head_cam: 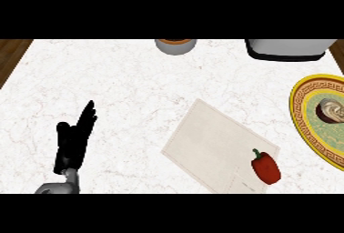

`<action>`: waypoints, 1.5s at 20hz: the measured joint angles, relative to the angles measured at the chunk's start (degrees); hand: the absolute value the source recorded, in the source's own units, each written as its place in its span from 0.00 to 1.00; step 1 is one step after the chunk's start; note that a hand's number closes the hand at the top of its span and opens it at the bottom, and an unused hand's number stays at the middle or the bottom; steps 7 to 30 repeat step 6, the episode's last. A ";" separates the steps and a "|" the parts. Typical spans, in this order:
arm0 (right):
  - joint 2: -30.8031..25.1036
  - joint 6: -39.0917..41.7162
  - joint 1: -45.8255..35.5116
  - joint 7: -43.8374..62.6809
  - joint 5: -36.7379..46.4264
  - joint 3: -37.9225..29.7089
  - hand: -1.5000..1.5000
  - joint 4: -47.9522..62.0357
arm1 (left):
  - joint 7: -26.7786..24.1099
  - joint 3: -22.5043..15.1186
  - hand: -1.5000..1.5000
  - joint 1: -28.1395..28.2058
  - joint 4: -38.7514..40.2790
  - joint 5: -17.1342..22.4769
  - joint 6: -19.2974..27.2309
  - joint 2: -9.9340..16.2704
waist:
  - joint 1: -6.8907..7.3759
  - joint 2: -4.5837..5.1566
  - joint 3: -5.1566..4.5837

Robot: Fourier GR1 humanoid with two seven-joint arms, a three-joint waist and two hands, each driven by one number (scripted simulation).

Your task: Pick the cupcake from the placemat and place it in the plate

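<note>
Left hand [75,141] is held edge-on above the tabletop [134,82], fingers straight and pointing away, holding nothing; it sits idle, well clear of the work. Right hand not in view. Far to the left hand's right, the cupcake [332,111] sits on the plate [310,136], at the view's edge and partly cut off, so its seating is hard to confirm. It appears placed; the task looks done. Between hand and plate lies the placemat [211,145], carrying only a red pepper [266,167] near its corner. A cup [176,45] and a grey appliance [289,49] stand beyond.
</note>
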 measured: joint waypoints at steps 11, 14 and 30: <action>-0.76 -0.66 1.53 -0.41 -0.39 -0.70 0.00 0.43 | -0.07 -0.24 0.50 0.26 -0.59 0.10 -0.18 -0.26 | 0.14 0.05 0.08; -0.76 -0.66 1.53 -0.41 -0.39 -0.70 0.00 0.43 | -0.07 -0.24 0.50 0.26 -0.59 0.10 -0.18 -0.26 | 0.14 0.05 0.08; -0.76 -0.66 1.53 -0.41 -0.39 -0.70 0.00 0.43 | -0.07 -0.24 0.50 0.26 -0.59 0.10 -0.18 -0.26 | 0.14 0.05 0.08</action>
